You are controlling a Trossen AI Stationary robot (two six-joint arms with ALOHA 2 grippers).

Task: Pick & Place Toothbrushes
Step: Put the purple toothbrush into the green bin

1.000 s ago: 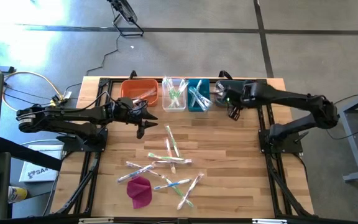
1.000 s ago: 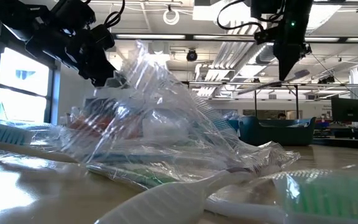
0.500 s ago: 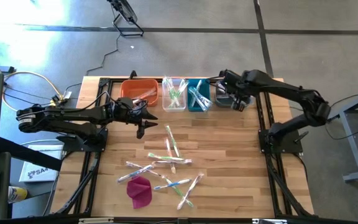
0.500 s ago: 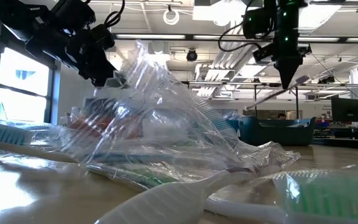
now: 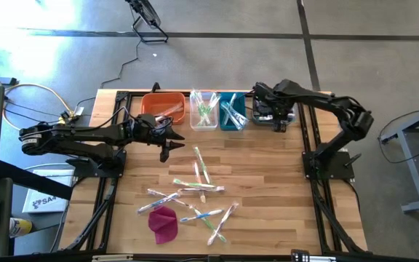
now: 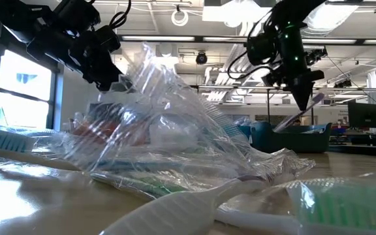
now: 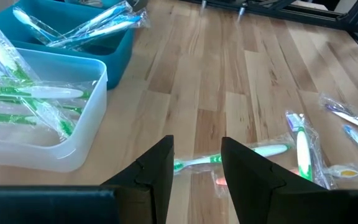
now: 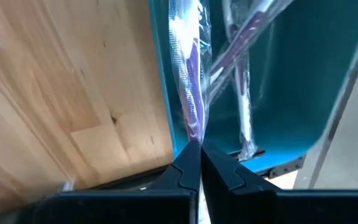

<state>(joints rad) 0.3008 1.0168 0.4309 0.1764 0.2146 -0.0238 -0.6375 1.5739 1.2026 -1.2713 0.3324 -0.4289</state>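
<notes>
Wooden surface [image 5: 268, 189]: about ten toothbrushes [image 5: 195, 185] left loose; bins [image 5: 204, 110] partly filled. Right claw [image 5: 275, 122] clamped on purple brush [image 8: 188, 93] over end bin; left claw [image 5: 167, 145] apart.

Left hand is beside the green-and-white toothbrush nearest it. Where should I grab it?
Probably mid-handle on the green-and-white toothbrush, coming straight down with the open left hand turned so its fingers cross the handle. It lies flat on the table in its wrapper, so only its thin sides offer grip.
</notes>
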